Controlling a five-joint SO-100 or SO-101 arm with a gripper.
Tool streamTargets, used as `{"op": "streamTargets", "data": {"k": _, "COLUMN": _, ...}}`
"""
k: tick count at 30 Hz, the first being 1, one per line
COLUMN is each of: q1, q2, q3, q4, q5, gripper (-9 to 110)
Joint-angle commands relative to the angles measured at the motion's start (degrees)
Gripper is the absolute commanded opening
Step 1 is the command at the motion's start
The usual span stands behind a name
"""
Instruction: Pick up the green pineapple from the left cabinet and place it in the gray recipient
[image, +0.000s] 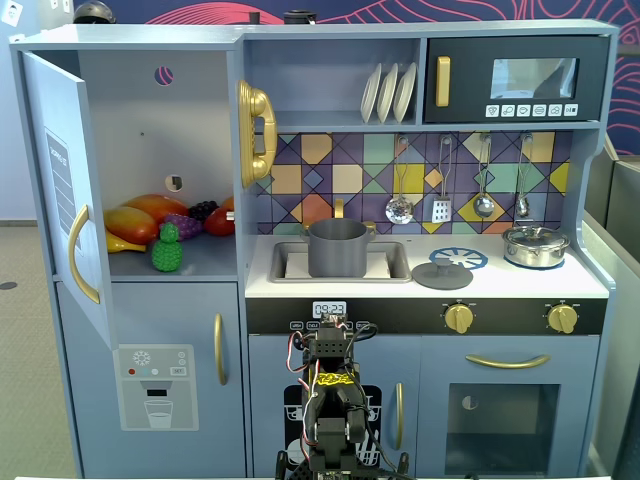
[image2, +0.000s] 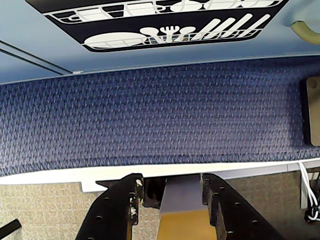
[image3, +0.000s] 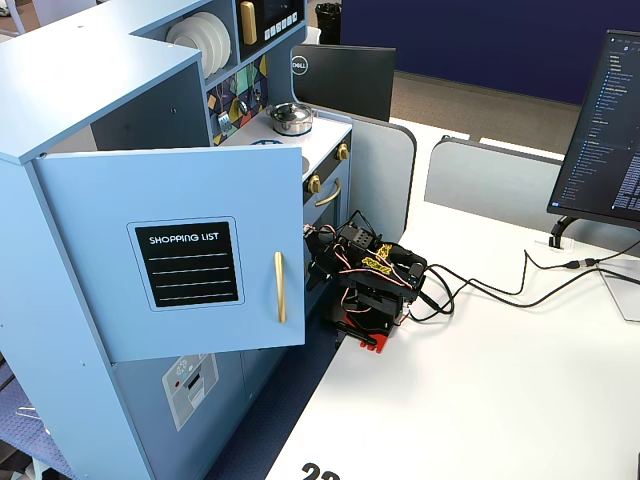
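Note:
The green pineapple (image: 167, 250) stands upright at the front of the shelf in the left cabinet (image: 160, 130). The cabinet's blue door (image: 65, 200) is swung open; it also shows in a fixed view from the side (image3: 180, 250). The gray recipient (image: 337, 247) sits in the sink, to the right of the cabinet. My arm (image: 330, 400) is folded low in front of the kitchen, well below both. In the wrist view my gripper (image2: 172, 192) points down at blue carpet, its jaws apart with nothing gripped.
Orange and red toy fruits (image: 140, 218) and purple grapes (image: 185, 225) lie behind the pineapple. A gray lid (image: 442, 274) and a silver lidded pot (image: 536, 245) sit on the counter. Cables (image3: 500, 285) and a monitor (image3: 610, 130) are on the white table.

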Motion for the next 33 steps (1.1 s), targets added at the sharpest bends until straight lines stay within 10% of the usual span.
{"op": "streamTargets", "data": {"k": 1, "q1": -2.0, "q2": -0.4, "q3": 1.1, "q4": 9.4, "q5": 0.9, "gripper": 8}}
{"op": "streamTargets", "data": {"k": 12, "q1": -5.7, "q2": -0.4, "q3": 1.1, "q4": 8.3, "q5": -4.7, "gripper": 3}}
{"op": "streamTargets", "data": {"k": 15, "q1": -21.6, "q2": -0.5, "q3": 1.0, "q4": -8.1, "q5": 1.4, "gripper": 24}}
{"op": "streamTargets", "data": {"k": 19, "q1": -38.2, "q2": 3.9, "q3": -0.4, "q4": -33.0, "q5": 6.8, "gripper": 3}}
{"op": "streamTargets", "data": {"k": 22, "q1": -45.8, "q2": -1.1, "q3": -4.3, "q4": -54.1, "q5": 8.3, "gripper": 23}}
{"op": "streamTargets", "data": {"k": 33, "q1": -48.9, "q2": -27.7, "q3": -31.9, "q4": -73.6, "q5": 1.3, "gripper": 29}}
